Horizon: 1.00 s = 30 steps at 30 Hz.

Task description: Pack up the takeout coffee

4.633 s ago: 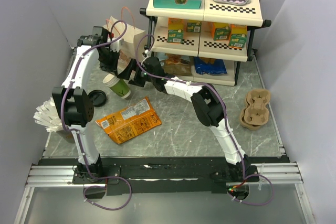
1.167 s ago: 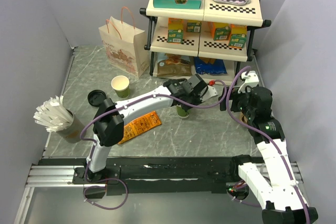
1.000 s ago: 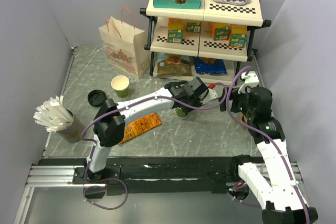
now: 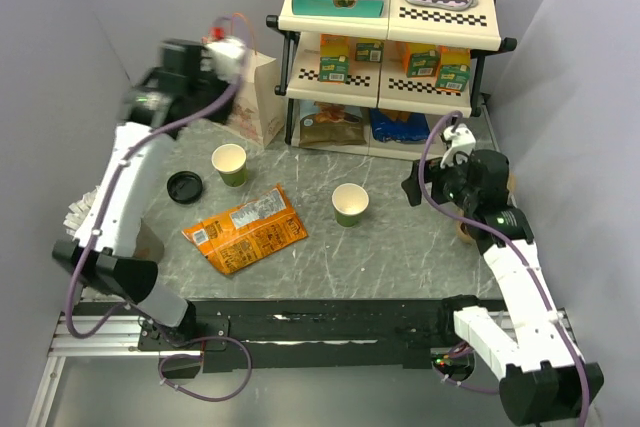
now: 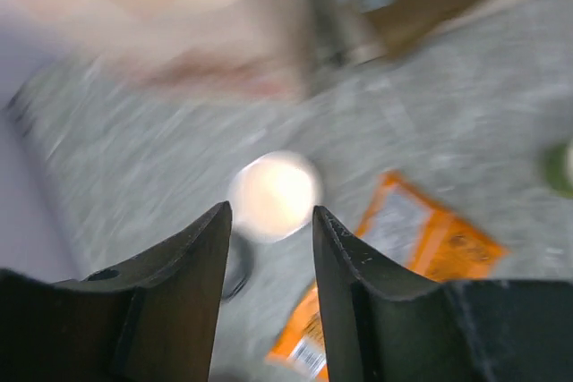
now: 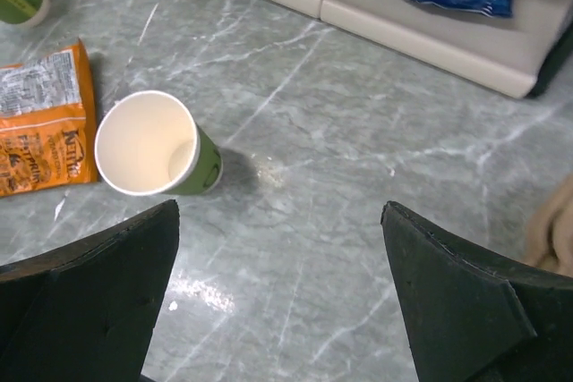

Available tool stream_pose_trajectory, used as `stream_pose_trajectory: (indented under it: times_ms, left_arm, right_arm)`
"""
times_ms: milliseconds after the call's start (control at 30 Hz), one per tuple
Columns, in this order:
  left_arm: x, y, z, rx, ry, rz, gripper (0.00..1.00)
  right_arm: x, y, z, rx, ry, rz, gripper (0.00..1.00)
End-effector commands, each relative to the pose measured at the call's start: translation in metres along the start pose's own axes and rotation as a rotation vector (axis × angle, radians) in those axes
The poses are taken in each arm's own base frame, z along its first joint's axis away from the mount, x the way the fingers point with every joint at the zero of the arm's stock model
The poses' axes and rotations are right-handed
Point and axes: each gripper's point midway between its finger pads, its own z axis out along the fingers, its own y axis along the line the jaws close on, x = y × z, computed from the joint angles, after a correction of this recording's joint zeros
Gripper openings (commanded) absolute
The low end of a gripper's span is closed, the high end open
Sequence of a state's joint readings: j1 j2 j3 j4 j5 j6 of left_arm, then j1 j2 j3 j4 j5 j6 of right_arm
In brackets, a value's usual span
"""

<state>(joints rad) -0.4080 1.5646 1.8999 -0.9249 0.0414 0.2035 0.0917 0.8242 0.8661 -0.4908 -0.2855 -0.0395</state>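
No lidded dark green cup shows in any view; the takeout coffee is out of view. Two lidless green cups stand on the table, one at the left point(image 4: 230, 163) point(image 5: 273, 196) and one in the middle point(image 4: 350, 204) point(image 6: 152, 145). A loose black lid point(image 4: 184, 186) lies left of the left cup. The paper bag point(image 4: 255, 97) stands at the back left. My left gripper point(image 4: 218, 59) point(image 5: 270, 212) is open and empty, raised high beside the bag; its view is blurred. My right gripper point(image 4: 425, 179) point(image 6: 279, 212) is wide open and empty, right of the middle cup.
An orange chips bag point(image 4: 245, 229) lies flat at front left. A three-tier shelf rack point(image 4: 390, 57) with snacks fills the back. A holder of white sticks point(image 4: 95, 219) stands at the left edge. A cardboard cup carrier point(image 4: 468, 232) sits under my right arm.
My left arm has let go of the middle cup, pulled back from the table's middle and swung up to the paper bag. The cup stands free. My right gripper has shifted slightly left.
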Motion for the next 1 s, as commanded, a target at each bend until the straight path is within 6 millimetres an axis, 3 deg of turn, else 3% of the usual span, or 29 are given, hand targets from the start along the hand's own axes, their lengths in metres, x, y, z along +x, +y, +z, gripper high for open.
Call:
stream_pose_trajectory:
  times_ms: [0, 33, 100, 133, 233, 600, 967]
  left_arm:
    - [0.070, 0.054, -0.030, -0.104, 0.207, -0.083, 0.47]
    - [0.093, 0.073, -0.033, -0.139, 0.263, -0.138, 0.44]
    - [0.137, 0.080, -0.026, -0.133, 0.365, -0.210, 0.41]
    - [0.152, 0.095, -0.027, -0.164, 0.386, -0.259, 0.40]
    - [0.190, 0.100, -0.017, -0.140, 0.466, -0.342, 0.34]
    - [0.236, 0.098, 0.042, -0.072, 0.523, -0.402, 0.36]
    - [0.268, 0.106, 0.079, -0.158, 0.579, -0.397, 0.36]
  right_arm:
    - [-0.045, 0.012, 0.010, -0.077, -0.110, -0.009, 1.00]
    - [-0.050, 0.012, 0.012, -0.083, -0.124, -0.006, 1.00]
    - [-0.049, 0.019, 0.017, -0.125, -0.119, -0.007, 1.00]
    - [-0.050, 0.022, 0.019, -0.138, -0.118, -0.012, 1.00]
    - [-0.050, 0.029, 0.023, -0.178, -0.101, -0.048, 1.00]
    - [-0.044, 0.035, 0.034, -0.221, -0.065, -0.067, 1.00]
    - [-0.039, 0.035, 0.039, -0.230, -0.028, -0.059, 1.00]
